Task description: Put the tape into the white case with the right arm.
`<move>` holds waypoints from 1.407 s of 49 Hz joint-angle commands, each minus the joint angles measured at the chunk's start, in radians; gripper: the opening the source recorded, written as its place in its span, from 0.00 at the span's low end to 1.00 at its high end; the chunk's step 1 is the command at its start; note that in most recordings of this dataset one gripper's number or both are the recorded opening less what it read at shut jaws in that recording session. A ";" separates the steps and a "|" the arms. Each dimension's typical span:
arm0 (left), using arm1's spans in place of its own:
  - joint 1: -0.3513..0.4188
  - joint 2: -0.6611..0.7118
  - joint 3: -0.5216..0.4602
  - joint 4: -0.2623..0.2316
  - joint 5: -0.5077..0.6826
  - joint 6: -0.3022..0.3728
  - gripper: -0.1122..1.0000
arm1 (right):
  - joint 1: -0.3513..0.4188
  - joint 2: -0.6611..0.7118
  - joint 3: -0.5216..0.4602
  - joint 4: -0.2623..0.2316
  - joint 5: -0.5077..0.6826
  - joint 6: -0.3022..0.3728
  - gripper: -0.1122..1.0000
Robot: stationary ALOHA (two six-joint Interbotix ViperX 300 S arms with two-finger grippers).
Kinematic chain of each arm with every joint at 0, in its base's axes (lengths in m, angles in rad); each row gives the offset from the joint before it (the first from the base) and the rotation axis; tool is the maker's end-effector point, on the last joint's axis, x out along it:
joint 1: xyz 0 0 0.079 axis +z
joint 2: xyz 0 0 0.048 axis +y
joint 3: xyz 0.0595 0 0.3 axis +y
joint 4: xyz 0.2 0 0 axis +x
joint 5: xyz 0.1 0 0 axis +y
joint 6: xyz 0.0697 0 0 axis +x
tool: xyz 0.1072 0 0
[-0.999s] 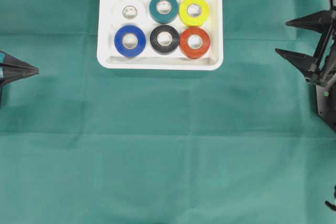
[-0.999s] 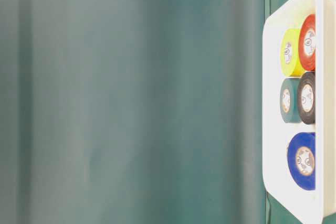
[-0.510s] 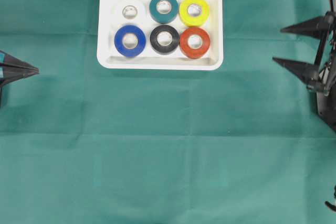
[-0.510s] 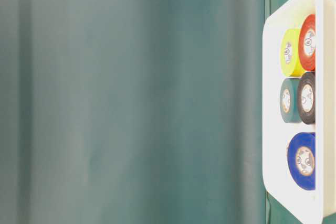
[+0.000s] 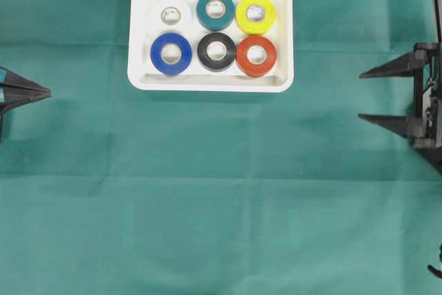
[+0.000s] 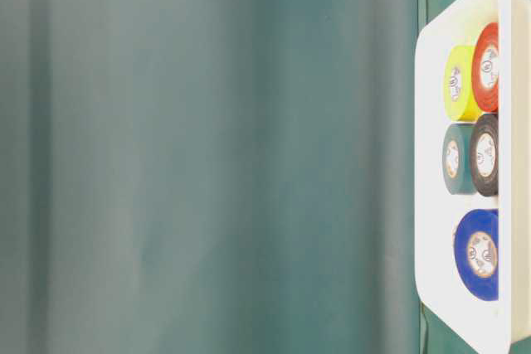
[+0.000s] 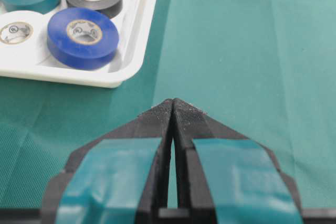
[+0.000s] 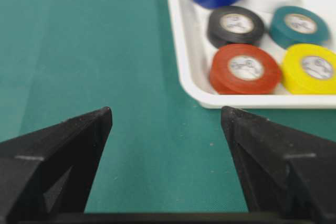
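The white case [image 5: 210,81] lies at the top middle of the green cloth. Several tape rolls sit inside it: white [image 5: 170,14], teal [image 5: 215,10] and yellow [image 5: 255,14] at the back, blue [image 5: 170,54], black [image 5: 217,51] and red [image 5: 256,55] in front. My right gripper [image 5: 360,96] is at the right edge, well apart from the case, open with only cloth between its pointed fingers [image 8: 84,129]. My left gripper [image 5: 48,92] sits at the left edge, shut and empty, its tips [image 7: 172,103] meeting well away from the case's rim [image 7: 113,80].
Green cloth [image 5: 221,205] covers the whole table, with creases across the middle. The table-level view shows the case [image 6: 431,163] turned on its side at the right, with blurred cloth elsewhere.
My right gripper has swung downward along the right edge and levelled out, its fingers now pointing straight left. The jaws stayed open. The left gripper and the rolls have not moved.
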 commanded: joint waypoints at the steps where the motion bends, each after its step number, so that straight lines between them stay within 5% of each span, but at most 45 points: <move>1: 0.003 0.009 -0.011 0.002 -0.009 0.000 0.11 | 0.008 0.006 -0.011 -0.015 -0.002 -0.002 0.57; 22: 0.003 0.008 -0.011 0.002 -0.009 0.000 0.11 | 0.008 -0.008 0.008 -0.015 0.081 0.009 0.57; 69: 0.003 0.008 -0.011 0.002 -0.009 0.000 0.11 | 0.008 -0.107 0.089 -0.006 0.028 0.011 0.58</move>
